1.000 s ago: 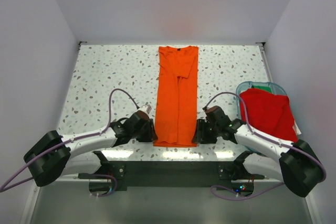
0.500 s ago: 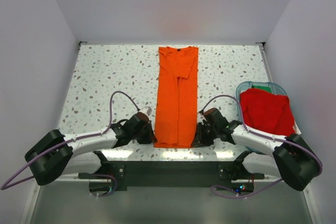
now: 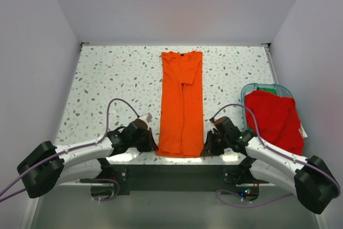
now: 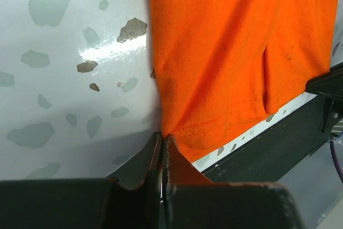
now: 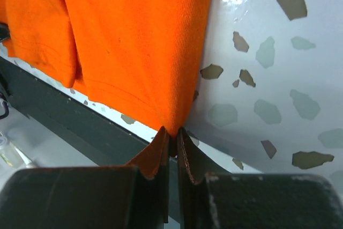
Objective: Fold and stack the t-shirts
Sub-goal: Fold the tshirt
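My left end effector (image 4: pixel 162 135) is pinched tight on the near-left hem corner of the orange shirt (image 3: pixel 181 105). The fingers are almost touching, with a sliver of cloth caught between the tips. My right end effector (image 5: pixel 172 132) does the same on the near-right hem corner, fingers nearly together with cloth gripped at the tips. Both sit low at the near edge of the worktop (image 3: pixel 107 79), one on each side of the shirt, arms angled in from the outer corners.

The orange shirt lies flat down the middle of the worktop as a long narrow strip, sides folded in, collar at the far end. Its hem is right at the near edge, where I hold it. A fold seam runs lengthwise down the centre.

The red shirt (image 3: pixel 273 116) is well to the right, heaped over the bin (image 3: pixel 252 87) near the right edge. It is apart from both end effectors.
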Tool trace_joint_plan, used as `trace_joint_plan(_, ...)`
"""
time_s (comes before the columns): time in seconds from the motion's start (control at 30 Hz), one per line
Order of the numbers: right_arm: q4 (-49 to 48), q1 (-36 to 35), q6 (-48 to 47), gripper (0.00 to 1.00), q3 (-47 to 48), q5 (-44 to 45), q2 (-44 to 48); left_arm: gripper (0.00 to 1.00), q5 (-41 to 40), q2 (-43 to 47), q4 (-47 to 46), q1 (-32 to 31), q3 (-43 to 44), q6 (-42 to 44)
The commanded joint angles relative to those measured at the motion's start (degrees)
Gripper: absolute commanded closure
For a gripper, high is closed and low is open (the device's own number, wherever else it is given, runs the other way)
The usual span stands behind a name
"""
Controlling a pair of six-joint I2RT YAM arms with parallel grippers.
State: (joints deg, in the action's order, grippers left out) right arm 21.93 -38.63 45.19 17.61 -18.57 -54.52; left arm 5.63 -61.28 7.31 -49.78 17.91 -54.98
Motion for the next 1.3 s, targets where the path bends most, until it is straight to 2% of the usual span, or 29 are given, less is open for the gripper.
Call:
trace_joint_plan(0.0,4.9,-0.3,0.1,0.93,2.2,0.9,1.4,1.0,0.4,1.1,1.7,-0.4,2.6,-0.3)
trace_joint_plan(0.2,8.0,-0.4,-1.9,0.93,12.3,7.1,1.6,1.0,-1.7,-0.4,3.1,-0.2,11.1,1.0)
trace_joint_plan(0.3,6.8,-0.4,-2.6,0.93,17.7,11.6,-1.9,1.0,-3.4,-4.2,3.2,0.6,17.0,2.2)
trace_joint_plan(0.4,4.7,-0.4,-4.2,0.94,23.9,16.4,-8.4,1.0,-4.2,-9.1,3.1,2.7,22.9,3.1)
trace_joint_plan(0.6,0.1,3.2,-6.2,0.96,34.9,20.2,-22.2,1.0,-4.8,-17.1,-1.1,9.3,30.6,2.2)
trace_joint_plan(0.73,-3.7,9.0,-6.3,0.98,39.8,18.7,-29.5,1.0,-7.9,-23.2,-2.0,12.1,36.6,2.6)
trace_joint_plan(0.9,-6.2,12.9,-7.9,0.99,45.7,18.7,-37.2,1.0,-9.9,-30.1,-4.1,15.2,41.0,3.7)
trace_joint_plan(1.27,-8.1,17.4,-8.7,0.99,55.5,15.1,-49.0,1.0,-6.2,-42.9,-6.4,20.6,50.2,6.6)
